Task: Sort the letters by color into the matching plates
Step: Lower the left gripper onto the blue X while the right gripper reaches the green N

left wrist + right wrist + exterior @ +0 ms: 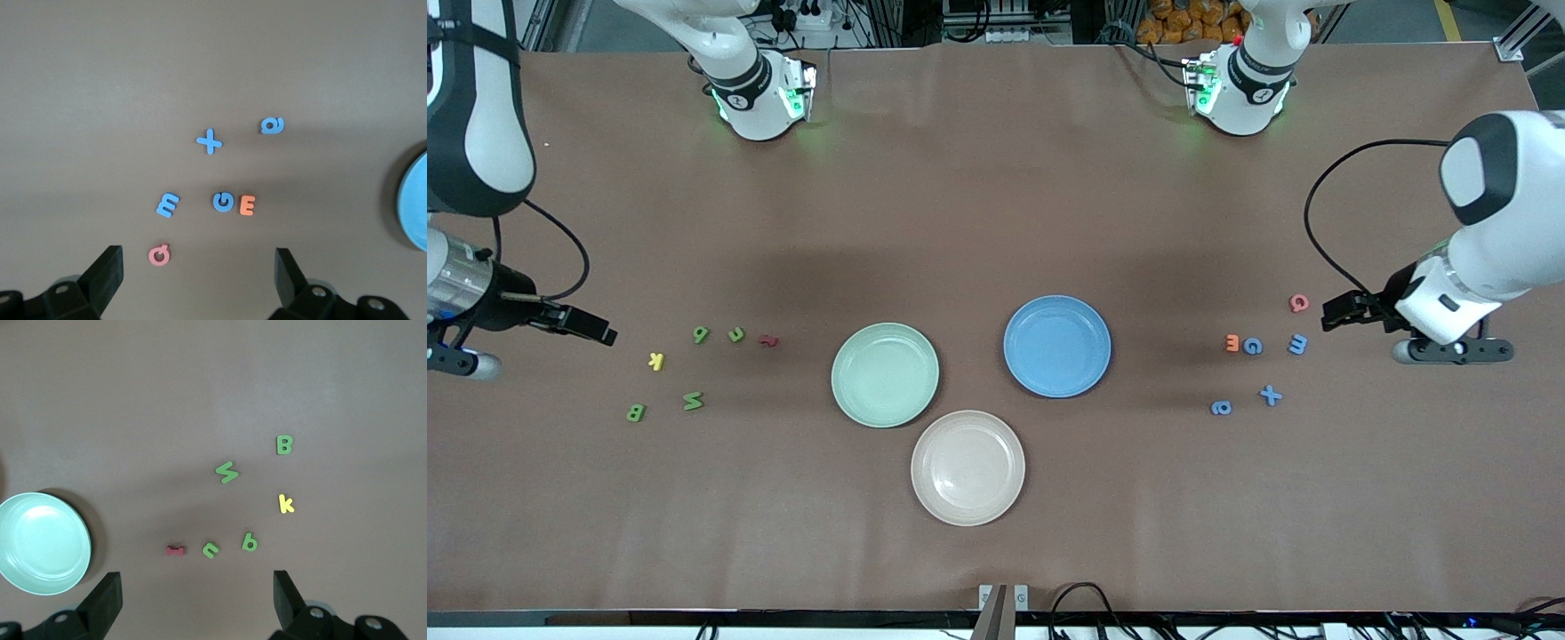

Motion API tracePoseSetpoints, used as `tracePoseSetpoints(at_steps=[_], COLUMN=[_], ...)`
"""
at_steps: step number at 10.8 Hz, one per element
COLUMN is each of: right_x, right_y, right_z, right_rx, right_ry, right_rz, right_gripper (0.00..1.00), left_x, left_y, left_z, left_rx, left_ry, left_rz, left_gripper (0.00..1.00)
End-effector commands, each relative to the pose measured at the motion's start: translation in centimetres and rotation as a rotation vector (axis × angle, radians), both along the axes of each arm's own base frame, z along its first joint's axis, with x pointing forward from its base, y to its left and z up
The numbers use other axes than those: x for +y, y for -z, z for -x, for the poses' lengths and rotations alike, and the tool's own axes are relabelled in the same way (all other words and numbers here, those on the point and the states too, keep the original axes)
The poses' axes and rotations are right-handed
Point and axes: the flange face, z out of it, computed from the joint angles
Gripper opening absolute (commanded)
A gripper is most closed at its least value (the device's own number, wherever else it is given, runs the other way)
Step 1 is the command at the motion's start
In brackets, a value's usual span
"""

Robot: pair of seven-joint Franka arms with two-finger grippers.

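Three empty plates sit mid-table: pale green (885, 375), blue (1057, 346), and beige-pink (967, 468) nearest the front camera. Toward the right arm's end lie green letters (701, 334), a red one (768, 340) and a yellow k (656, 360). Toward the left arm's end lie blue letters (1270, 396), an orange E (1232, 342) and a pink one (1299, 303). My left gripper (199, 260) hangs open and holds nothing, high above the table. My right gripper (197, 583) is open and holds nothing, high above the table.
Both arm bases (760, 98) stand along the table edge farthest from the front camera. Cables (1080, 597) and a small bracket (1003, 597) sit at the edge nearest the front camera. Brown tabletop (996, 222) spreads between the bases and the plates.
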Motion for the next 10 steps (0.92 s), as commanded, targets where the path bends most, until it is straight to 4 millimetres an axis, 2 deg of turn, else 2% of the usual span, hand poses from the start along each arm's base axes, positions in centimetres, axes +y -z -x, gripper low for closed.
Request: tracePoseSetpoints(at_steps=[1, 4, 6, 10], right_x=[-1.4, -1.1, -1.1, -1.4], right_y=[3.4, 6.8, 9.0, 11.7], right_z=[-1.2, -2.7, -3.3, -4.3], right_rx=[0.01, 0.017, 0.029, 0.05], right_ry=[0.119, 0.31, 0.46, 0.79], right_rz=[-0.025, -0.019, -0.024, -0.072], right_gripper=[1.0, 1.0, 1.0, 1.0], left_x=[0.0, 0.3, -0.3, -0.7], left_y=[4.7, 9.7, 12.4, 16.0], left_z=[-0.8, -2.6, -3.8, -4.8], left_rx=[-0.009, -0.042, -0.045, -0.012], left_ry=[0.029, -0.056, -0.063, -0.327], left_rz=[0.007, 0.013, -0.007, -0.04], left_gripper=[1.0, 1.0, 1.0, 1.0])
